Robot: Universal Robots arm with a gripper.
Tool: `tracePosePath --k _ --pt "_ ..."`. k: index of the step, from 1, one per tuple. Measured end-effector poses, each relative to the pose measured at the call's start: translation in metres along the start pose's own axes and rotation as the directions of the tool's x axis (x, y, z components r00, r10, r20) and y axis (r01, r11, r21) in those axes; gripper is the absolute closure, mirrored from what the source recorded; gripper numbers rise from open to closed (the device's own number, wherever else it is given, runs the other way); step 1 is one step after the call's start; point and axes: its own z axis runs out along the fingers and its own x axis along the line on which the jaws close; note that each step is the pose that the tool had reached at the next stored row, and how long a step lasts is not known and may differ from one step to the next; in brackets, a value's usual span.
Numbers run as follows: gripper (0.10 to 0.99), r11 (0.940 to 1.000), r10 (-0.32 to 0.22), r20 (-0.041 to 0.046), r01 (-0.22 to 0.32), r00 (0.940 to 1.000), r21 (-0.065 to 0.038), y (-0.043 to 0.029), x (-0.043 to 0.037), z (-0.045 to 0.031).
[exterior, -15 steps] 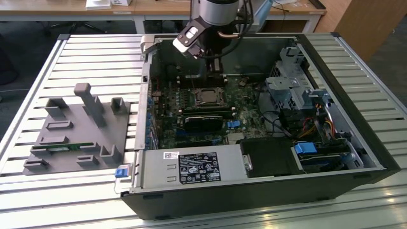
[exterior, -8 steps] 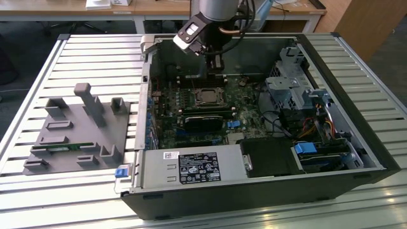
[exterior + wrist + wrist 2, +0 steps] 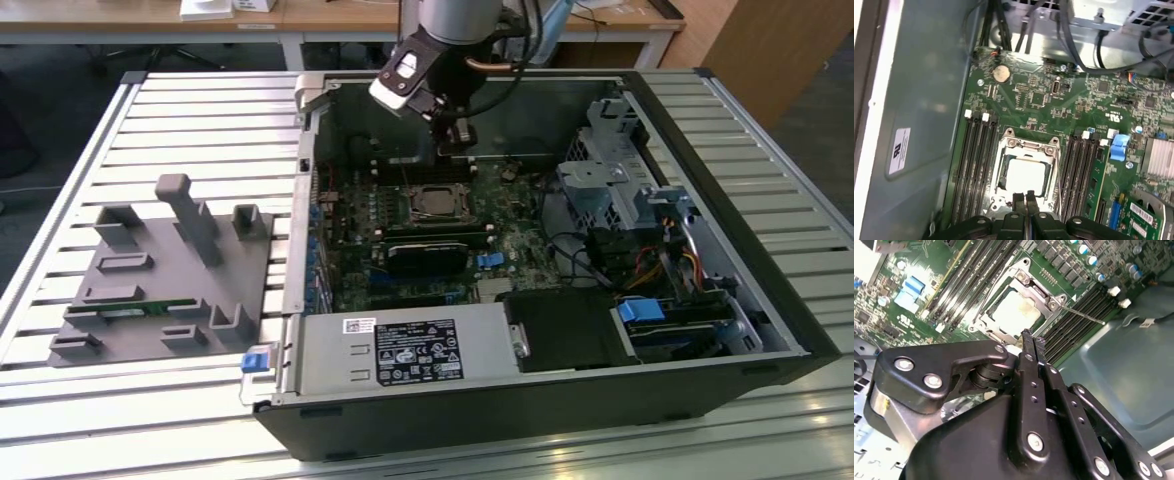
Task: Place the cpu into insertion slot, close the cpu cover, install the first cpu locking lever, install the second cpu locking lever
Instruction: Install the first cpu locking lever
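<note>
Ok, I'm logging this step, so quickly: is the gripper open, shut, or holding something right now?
Gripper: fingers shut, nothing visible between them, near the cpu cover.

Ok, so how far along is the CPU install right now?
Done: the cpu sits in the insertion slot, with the cpu cover lying flat over it. In hand: nothing visible; the gripper, fingers shut together, is close to the cover's edge. Left: the locking levers, it seems; one thin lever juts out beside the slot, apparently unlatched.
</note>
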Motion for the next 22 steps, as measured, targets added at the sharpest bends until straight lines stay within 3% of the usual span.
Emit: tracePosePath --k 5,10,15,22 --pt "0.933 0.9985 -0.054 0.0 0.054 0.9985 0.002 0.0 0.0 0.0" --pt "0.933 0.9922 -0.125 -0.0005 0.125 0.9922 0.005 0.0 0.0 0.0" --pt "0.933 0.9815 -0.191 -0.001 0.191 0.9815 0.008 0.0 0.0 0.0001" --pt "0.933 0.9619 -0.273 -0.0018 0.273 0.962 0.012 0.0 0.0 0.0001"
